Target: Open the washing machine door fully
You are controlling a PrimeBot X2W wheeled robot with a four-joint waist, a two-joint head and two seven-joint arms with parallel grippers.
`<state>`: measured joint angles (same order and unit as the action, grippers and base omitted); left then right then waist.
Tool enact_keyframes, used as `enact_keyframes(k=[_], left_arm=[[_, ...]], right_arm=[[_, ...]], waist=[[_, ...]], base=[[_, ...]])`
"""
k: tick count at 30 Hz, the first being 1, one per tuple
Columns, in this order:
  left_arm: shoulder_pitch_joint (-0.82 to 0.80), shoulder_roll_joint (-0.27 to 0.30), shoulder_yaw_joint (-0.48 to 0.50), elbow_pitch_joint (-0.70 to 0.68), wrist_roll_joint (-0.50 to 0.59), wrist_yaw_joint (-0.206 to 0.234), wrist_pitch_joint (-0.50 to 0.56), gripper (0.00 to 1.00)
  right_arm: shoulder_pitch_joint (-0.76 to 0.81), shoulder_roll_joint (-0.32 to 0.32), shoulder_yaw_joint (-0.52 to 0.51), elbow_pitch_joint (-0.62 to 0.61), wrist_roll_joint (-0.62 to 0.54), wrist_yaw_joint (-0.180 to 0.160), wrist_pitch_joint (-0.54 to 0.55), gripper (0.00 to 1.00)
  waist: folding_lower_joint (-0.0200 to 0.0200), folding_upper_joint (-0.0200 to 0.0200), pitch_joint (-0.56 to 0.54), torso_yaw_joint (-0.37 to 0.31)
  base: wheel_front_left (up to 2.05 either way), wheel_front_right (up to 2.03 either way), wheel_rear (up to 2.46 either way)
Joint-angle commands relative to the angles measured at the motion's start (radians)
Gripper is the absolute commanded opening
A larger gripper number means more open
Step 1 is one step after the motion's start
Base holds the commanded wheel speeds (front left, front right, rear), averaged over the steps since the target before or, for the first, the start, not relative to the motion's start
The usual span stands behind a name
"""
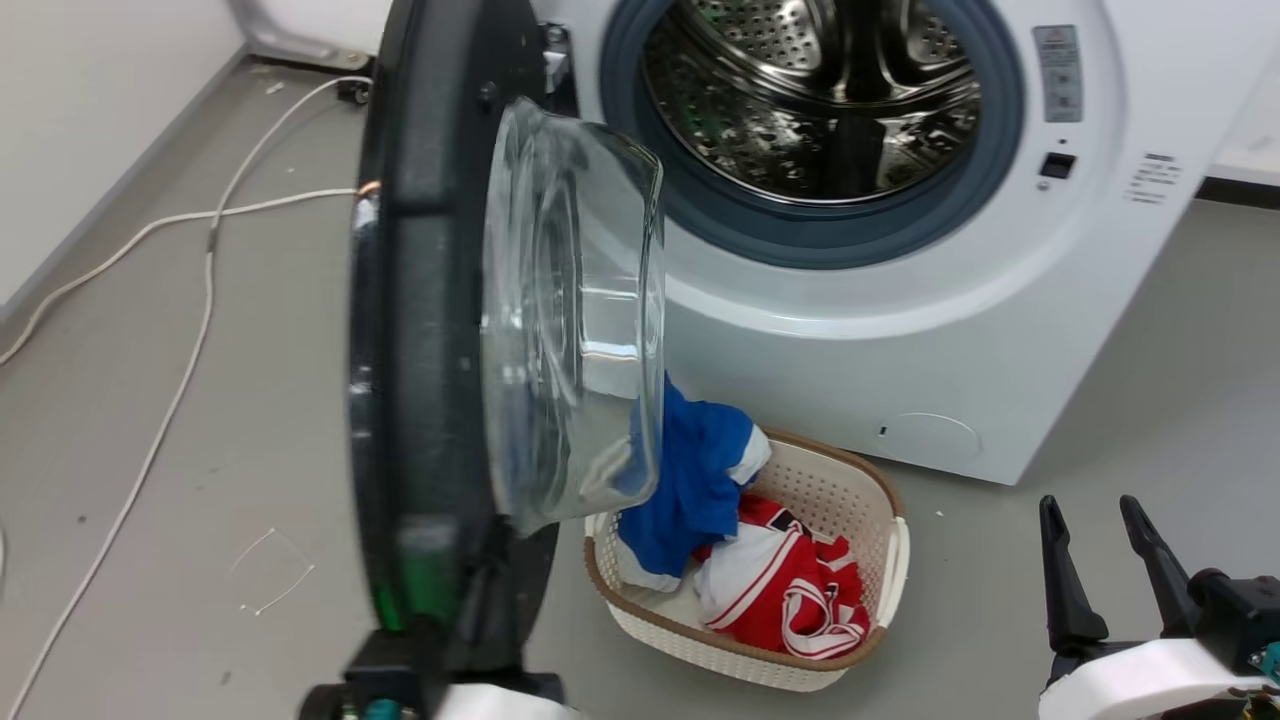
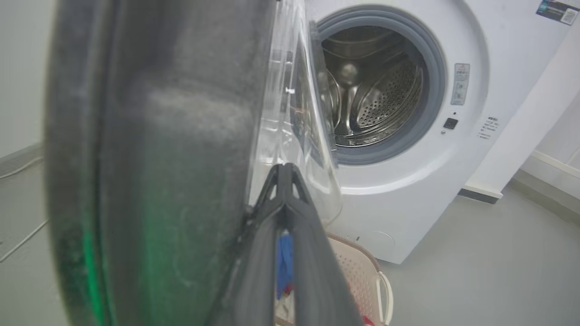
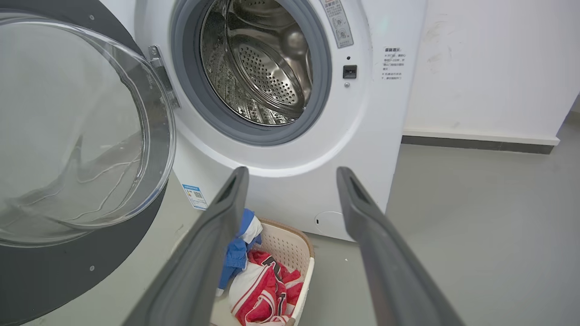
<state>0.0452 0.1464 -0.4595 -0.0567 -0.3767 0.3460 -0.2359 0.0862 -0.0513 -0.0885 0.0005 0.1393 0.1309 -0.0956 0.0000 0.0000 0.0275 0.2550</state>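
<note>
Fingers of the left gripper (image 2: 283, 172) are clenched tip to tip on nothing, seemingly resting against the inner side of the big round black-rimmed glass-bowl washing machine door (image 1: 420, 300) — swung out left of the white washing machine (image 1: 900, 330), about edge-on. At near right the right gripper (image 1: 1088, 505) has fingers spread, idle. Door looks rigid, hefty; glass slick — I'd push the black rim.

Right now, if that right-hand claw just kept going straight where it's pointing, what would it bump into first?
Probably the washing machine's white front panel, just below the grey rubber ring. The right gripper aims above the laundry basket; depth is unclear.
</note>
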Motion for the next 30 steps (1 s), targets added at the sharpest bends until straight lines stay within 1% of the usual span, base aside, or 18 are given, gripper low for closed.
enact_keyframes(k=[1,4,5,6,7,8,9,11,15,17,19,24,29,30], left_arm=[[0.007,0.019,0.043,-0.002,-0.006,0.020,-0.010,0.00],[0.012,0.038,0.107,-0.015,-0.019,0.039,-0.018,0.00],[0.014,0.040,0.131,-0.020,-0.034,0.043,-0.020,0.00],[0.016,0.054,0.155,-0.021,-0.037,0.043,-0.022,0.00],[0.014,0.066,0.179,-0.023,-0.047,0.039,-0.025,0.00],[0.011,0.066,0.202,-0.026,-0.064,0.033,-0.025,0.00],[0.007,0.084,0.219,-0.017,-0.063,0.026,-0.025,0.00],[-0.007,0.097,0.258,-0.009,-0.089,0.014,-0.026,0.00],[-0.031,0.146,0.332,0.025,-0.112,-0.011,-0.028,0.00],[-0.046,0.162,0.371,0.043,-0.131,-0.027,-0.030,0.00],[-0.059,0.191,0.407,0.073,-0.146,-0.049,-0.030,0.00],[-0.100,0.238,0.479,0.146,-0.168,-0.091,-0.030,0.00],[-0.162,0.311,0.534,0.253,-0.194,-0.164,-0.030,0.00],[-0.203,0.341,0.548,0.316,-0.200,-0.202,-0.029,0.00]], right_arm=[[-0.009,0.002,-0.004,-0.006,-0.009,0.000,0.003,1.00],[-0.010,0.002,-0.006,-0.014,-0.010,0.000,0.004,1.00],[-0.009,0.002,-0.008,-0.016,-0.012,0.000,0.006,1.00],[-0.010,0.002,-0.008,-0.018,-0.013,0.000,0.006,1.00],[-0.011,0.002,-0.009,-0.019,-0.014,0.000,0.007,1.00],[-0.013,0.002,-0.010,-0.022,-0.016,0.000,0.009,1.00],[-0.015,0.002,-0.011,-0.024,-0.016,0.000,0.011,1.00],[-0.023,0.002,-0.008,-0.027,-0.018,0.000,0.013,1.00],[-0.033,0.002,-0.007,-0.034,-0.021,0.000,0.019,1.00],[-0.038,0.001,-0.011,-0.037,-0.022,0.000,0.022,1.00],[-0.048,-0.003,-0.013,-0.041,-0.024,0.000,0.022,1.00],[-0.057,-0.012,-0.023,-0.045,-0.022,0.000,0.026,1.00],[-0.071,-0.019,-0.029,-0.049,-0.022,0.000,0.028,1.00],[-0.081,-0.022,-0.030,-0.048,-0.025,0.000,0.029,1.00]], waist=[[0.0000,0.0000,0.006,0.025],[0.0000,0.0000,0.009,0.043],[0.0000,0.0000,0.011,0.047],[0.0000,0.0000,0.014,0.051],[0.0000,0.0000,0.016,0.053],[0.0000,0.0000,0.021,0.056],[0.0000,0.0000,0.024,0.057],[0.0000,0.0000,0.033,0.055],[0.0000,0.0000,0.056,0.044],[0.0000,0.0000,0.070,0.036],[0.0000,0.0000,0.083,0.028],[0.0000,0.0000,0.110,0.017],[0.0000,0.0000,0.129,0.011],[0.0000,0.0000,0.137,0.006]], base=[[0.00,0.00,0.00],[0.00,0.00,0.00],[0.00,0.00,0.00],[0.00,0.00,0.00],[0.00,0.00,0.00],[0.00,0.00,0.00],[0.00,0.00,0.00],[0.00,0.00,0.00],[0.00,0.00,0.00],[0.00,0.00,0.00],[0.00,0.00,0.00],[0.00,0.00,0.00],[0.00,0.00,0.00],[0.00,0.00,0.00]])
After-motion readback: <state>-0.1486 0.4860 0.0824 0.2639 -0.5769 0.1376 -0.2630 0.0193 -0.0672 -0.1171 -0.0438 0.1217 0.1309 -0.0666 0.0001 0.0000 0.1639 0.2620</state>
